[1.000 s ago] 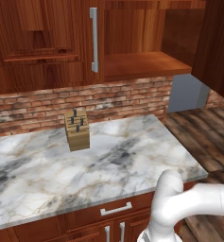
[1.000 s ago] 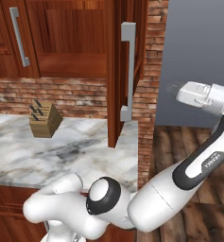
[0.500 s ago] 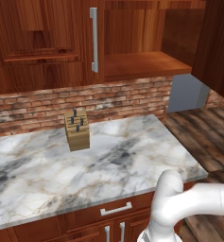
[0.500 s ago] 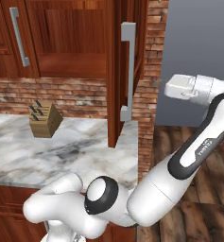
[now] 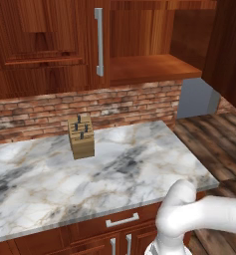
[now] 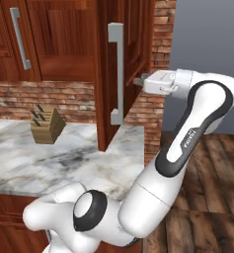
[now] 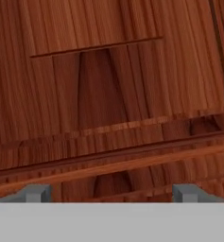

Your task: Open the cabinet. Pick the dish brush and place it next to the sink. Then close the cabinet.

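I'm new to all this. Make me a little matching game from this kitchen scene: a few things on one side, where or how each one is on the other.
Things:
1. knife block
2. cabinet door on the right
3. gripper
4. floor

Descriptions:
A. dark wood planks
B. swung open
C. standing on the marble counter
D. jaws open, holding nothing

Pairs: 1-C, 2-B, 3-D, 4-A

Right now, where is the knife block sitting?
The knife block stands on the marble counter toward the brick backsplash, left of centre in the left base view, below the cabinet and apart from its open door.
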Controlling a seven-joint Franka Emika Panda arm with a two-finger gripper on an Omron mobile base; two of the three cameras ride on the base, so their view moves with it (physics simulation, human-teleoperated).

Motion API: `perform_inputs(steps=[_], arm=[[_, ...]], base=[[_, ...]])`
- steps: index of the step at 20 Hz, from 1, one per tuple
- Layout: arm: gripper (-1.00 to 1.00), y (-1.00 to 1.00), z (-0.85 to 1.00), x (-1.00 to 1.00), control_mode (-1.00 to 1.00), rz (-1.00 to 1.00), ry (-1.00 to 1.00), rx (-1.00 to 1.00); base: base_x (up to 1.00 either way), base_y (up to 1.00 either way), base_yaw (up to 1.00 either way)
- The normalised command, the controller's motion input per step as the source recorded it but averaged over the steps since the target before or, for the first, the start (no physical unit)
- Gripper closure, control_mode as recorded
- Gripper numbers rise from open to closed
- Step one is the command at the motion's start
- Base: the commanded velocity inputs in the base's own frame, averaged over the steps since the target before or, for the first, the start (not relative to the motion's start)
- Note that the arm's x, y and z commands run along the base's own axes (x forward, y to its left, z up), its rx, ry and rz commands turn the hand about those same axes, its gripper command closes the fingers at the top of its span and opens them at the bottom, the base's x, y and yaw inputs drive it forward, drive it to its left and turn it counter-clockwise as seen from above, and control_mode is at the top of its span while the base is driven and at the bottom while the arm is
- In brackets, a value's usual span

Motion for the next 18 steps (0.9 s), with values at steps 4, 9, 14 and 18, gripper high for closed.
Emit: perform_inputs(steps=[4, 9, 14, 18], arm=[[-1.0, 0.85, 0.37, 0.0, -1.0, -0.05, 0.0, 0.0], [-1.0, 0.82, 0.28, 0.0, -1.0, -0.08, 0.0, 0.0], [-1.0, 0.77, 0.0, 0.13, -1.0, -0.18, 0.0, 0.0], [-1.0, 0.81, 0.03, 0.06, -1.0, -0.29, 0.0, 0.0]], base=[[0.0, 0.0, 0.0], [0.0, 0.0, 0.0], [0.0, 0.0, 0.0], [0.0, 0.0, 0.0]])
